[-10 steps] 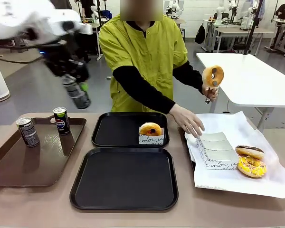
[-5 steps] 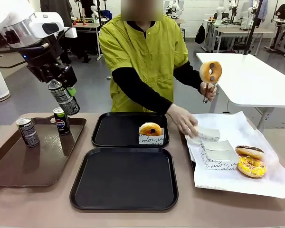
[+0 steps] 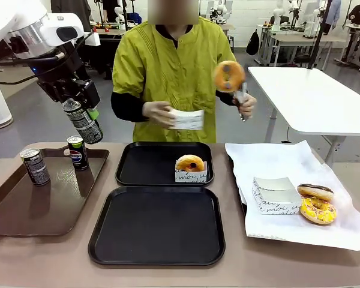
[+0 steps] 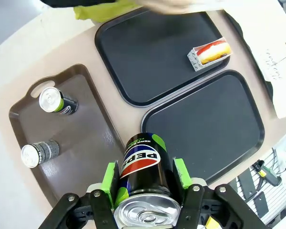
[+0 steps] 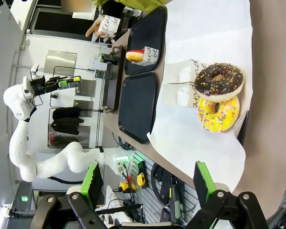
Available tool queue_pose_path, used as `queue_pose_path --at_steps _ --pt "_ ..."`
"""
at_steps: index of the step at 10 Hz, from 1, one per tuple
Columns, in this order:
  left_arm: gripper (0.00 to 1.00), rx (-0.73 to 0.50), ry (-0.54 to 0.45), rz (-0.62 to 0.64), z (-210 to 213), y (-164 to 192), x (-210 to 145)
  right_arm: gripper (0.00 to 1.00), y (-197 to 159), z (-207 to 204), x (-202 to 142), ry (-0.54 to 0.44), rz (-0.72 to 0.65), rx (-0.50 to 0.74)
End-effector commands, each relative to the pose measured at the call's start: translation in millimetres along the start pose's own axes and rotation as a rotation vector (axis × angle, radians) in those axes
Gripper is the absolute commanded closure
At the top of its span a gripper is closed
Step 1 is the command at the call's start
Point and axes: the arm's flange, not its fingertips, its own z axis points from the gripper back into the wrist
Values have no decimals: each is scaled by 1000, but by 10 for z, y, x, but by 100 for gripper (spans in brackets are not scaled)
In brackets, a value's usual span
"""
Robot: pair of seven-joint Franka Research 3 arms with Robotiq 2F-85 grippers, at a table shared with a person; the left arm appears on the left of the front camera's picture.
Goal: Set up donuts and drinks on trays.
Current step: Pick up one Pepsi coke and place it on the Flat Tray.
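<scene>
A robot's left gripper (image 3: 84,115) hangs in the air above the far edge of a brown tray (image 3: 24,210). Its jaws are clamped around the sides of a slim Pepsi can (image 3: 84,125), which tilts with its silver top toward the arm. On the brown tray stand 2 more cans, upright and apart: a grey-label can (image 3: 35,166) at the left and a second Pepsi can (image 3: 77,152) by the far edge.

To the right of the brown tray, 2 black trays lie on the desk (image 3: 48,264), one behind the other. The far black tray (image 3: 144,165) carries a boxed glazed donut (image 3: 190,167) at its near right corner. The near black tray (image 3: 156,225) lies just in front of it.

Across the desk, a person in a yellow-green top holds a ring donut (image 3: 229,76) up in metal tongs with one hand (image 3: 247,105) and a folded white box (image 3: 187,119) in the other hand (image 3: 156,112).

On a white paper sheet (image 3: 288,162) at the right lie a white box (image 3: 275,193), a chocolate-topped donut (image 3: 315,192) and a yellow sprinkled donut (image 3: 317,211); the 2 donuts touch. The right gripper (image 5: 148,179) points toward that sheet, its jaws spread wide with nothing between them.
</scene>
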Motion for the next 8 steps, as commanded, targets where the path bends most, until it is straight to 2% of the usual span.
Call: queue_pose_path --at_steps 1,3,8 --pt "43 2 -21 -6 27 20 39 0 10 -17 -3 -14 5 17" --pt "43 -17 30 -42 -109 -38 92 0 10 -17 -3 -14 5 17" --pt "43 17 163 -8 -729 -183 796 0 10 -17 -3 -14 5 17"
